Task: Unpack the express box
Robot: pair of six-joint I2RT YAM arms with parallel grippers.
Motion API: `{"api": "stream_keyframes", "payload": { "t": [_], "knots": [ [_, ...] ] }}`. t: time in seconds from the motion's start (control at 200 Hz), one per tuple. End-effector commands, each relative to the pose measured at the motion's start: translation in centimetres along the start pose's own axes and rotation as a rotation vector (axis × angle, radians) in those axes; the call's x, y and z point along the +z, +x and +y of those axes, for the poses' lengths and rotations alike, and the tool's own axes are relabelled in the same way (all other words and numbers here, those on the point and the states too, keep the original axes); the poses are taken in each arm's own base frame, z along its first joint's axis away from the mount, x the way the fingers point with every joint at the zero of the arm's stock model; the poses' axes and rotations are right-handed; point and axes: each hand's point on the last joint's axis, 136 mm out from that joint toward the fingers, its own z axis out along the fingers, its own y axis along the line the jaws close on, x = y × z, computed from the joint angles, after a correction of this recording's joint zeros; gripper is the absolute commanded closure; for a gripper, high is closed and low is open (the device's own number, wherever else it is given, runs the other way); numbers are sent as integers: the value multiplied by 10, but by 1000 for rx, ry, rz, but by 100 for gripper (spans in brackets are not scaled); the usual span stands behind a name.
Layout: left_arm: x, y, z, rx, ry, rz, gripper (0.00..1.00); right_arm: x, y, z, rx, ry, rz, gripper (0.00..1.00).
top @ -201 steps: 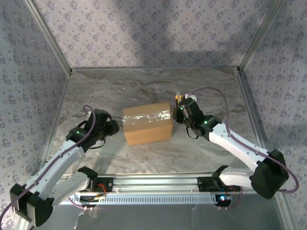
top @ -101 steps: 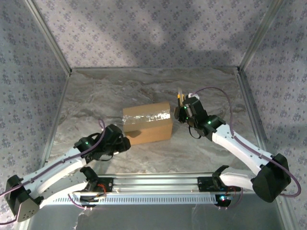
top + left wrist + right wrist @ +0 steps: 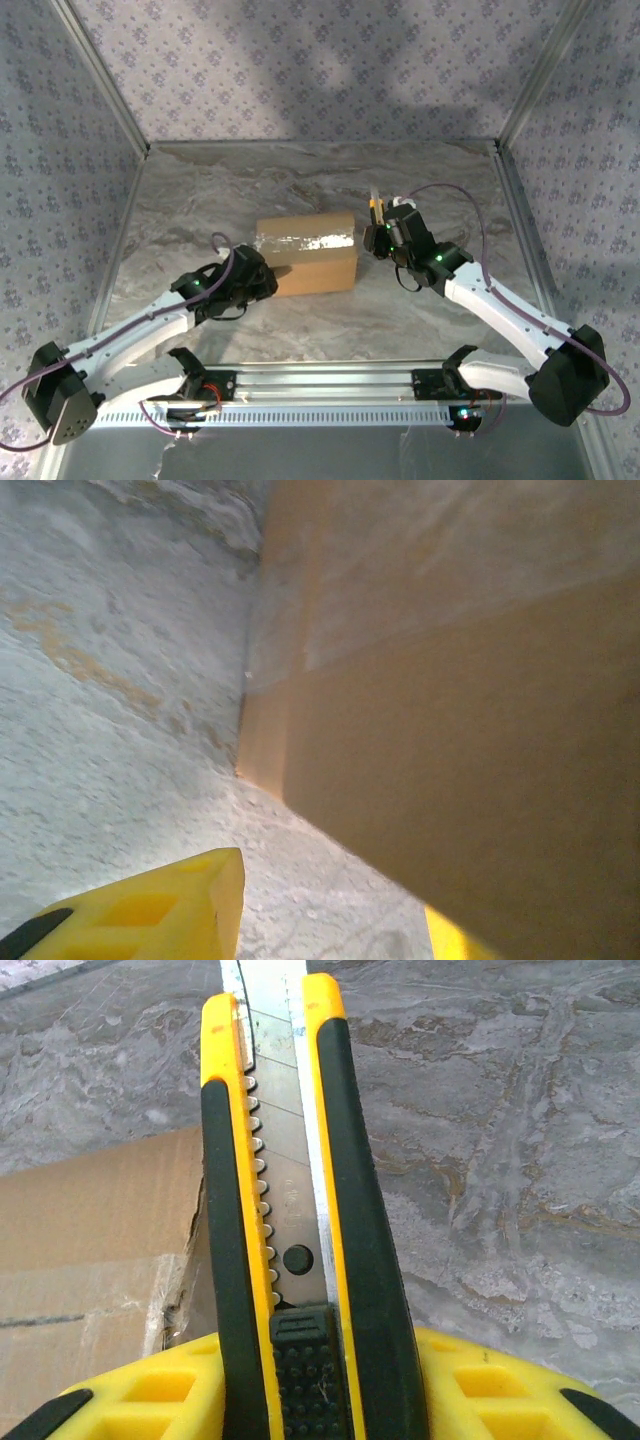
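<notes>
Box (image 3: 306, 255) sits mid-bench (image 3: 200, 190), taped top up. My left pincer (image 3: 265, 281), fingers apart, is low at its near left corner. My right pincer (image 3: 380, 229) is clamped on a knife (image 3: 290, 1260), blade out, just right of the box.

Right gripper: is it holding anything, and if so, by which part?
Yes. The right gripper holds a box cutter by its handle, clamped around the slider, with the blade end pointing forward beside the box.
</notes>
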Motion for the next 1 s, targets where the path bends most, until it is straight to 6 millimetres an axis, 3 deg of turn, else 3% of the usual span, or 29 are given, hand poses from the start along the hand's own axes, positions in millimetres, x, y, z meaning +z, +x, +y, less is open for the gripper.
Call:
{"api": "stream_keyframes", "payload": {
  "t": [0.0, 0.27, 0.57, 0.79, 0.994],
  "knots": [
    [-4, -22, 0, -39, -8, -62, 49, -4, -4, 4, -33, -24, -11, 100],
    [-1, -48, 16, -70, -50, -113, 49, 0, -5, 1, -69, 0, 1, 100],
    [11, -69, 16, -77, -67, -127, 49, 12, -10, -3, -89, 27, 17, 100],
    [16, -78, 25, -82, -95, -132, 50, 26, -34, -10, -123, 53, -1, 100],
    [22, -88, 36, -110, -117, -141, 50, 52, -57, -11, -187, 90, -41, 100]
  ]
}}
